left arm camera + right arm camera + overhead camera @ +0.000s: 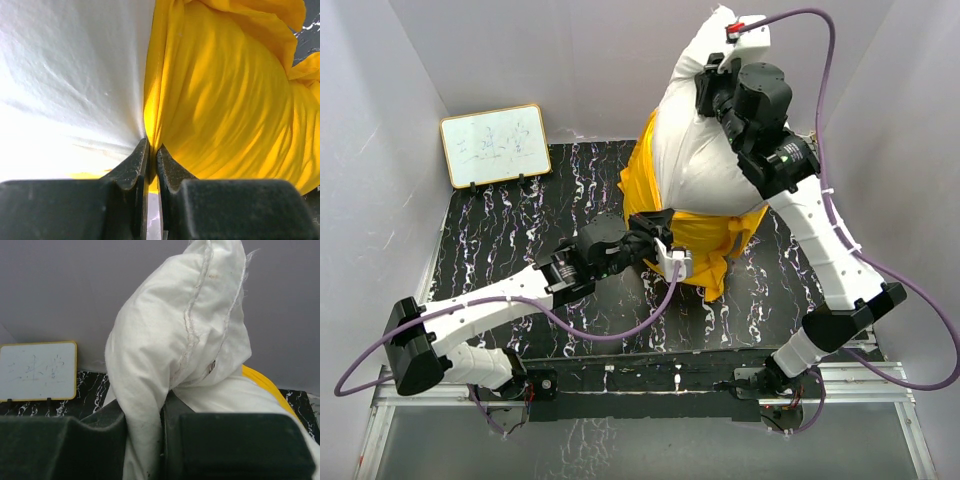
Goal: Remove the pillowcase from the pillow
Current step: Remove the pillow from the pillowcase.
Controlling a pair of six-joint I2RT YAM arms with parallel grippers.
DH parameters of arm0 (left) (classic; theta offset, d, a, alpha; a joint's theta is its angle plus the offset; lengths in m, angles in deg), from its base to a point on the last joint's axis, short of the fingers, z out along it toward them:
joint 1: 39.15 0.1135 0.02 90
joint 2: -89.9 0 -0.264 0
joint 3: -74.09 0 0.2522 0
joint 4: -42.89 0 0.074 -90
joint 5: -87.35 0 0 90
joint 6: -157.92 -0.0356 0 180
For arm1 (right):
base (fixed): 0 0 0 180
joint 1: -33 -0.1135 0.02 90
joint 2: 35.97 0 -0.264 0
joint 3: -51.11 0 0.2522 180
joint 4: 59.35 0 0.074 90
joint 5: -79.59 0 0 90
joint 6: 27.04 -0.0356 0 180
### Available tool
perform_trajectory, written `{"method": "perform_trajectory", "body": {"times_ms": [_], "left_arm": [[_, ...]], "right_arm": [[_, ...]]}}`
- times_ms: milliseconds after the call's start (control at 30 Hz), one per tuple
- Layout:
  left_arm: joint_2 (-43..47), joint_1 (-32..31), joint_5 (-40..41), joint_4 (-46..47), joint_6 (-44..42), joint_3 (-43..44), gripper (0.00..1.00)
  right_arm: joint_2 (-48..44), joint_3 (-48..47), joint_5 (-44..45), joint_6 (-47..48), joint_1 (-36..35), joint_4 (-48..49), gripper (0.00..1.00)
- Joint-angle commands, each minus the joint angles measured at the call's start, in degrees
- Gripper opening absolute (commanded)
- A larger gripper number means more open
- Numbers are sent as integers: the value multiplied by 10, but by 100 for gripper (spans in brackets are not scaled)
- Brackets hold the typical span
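Observation:
The white pillow [695, 150] hangs lifted above the dark table, its top corner [180, 330] pinched in my right gripper [145, 435], which is shut on it. The yellow pillowcase [705, 235] is bunched down around the pillow's lower half. My left gripper [151, 150] is shut on the pillowcase's upper edge [150, 105], right where yellow fabric meets white pillow [70, 90]. In the top view the left gripper [660, 232] sits at the case's left side. The case is plain and hangs in folds.
A small whiteboard with a yellow frame [495, 145] leans on the back wall at the far left of the table [510, 250]. Grey walls close in on three sides. A purple cable [620, 325] loops from the left arm.

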Motion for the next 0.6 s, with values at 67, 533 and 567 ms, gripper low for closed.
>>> {"method": "perform_trajectory", "body": {"times_ms": [67,533,567], "left_arm": [[20,12,-32,-202,52,-83,18],[82,22,-213,55,0,-127,75],[80,21,-225,93,-19,-137,76]], "right_arm": [[-36,24,-15,-63,99,75,8],[-13,6,140,-200,-10,-110,8],[-11,-8,128,-210,-20,-116,8]]}}
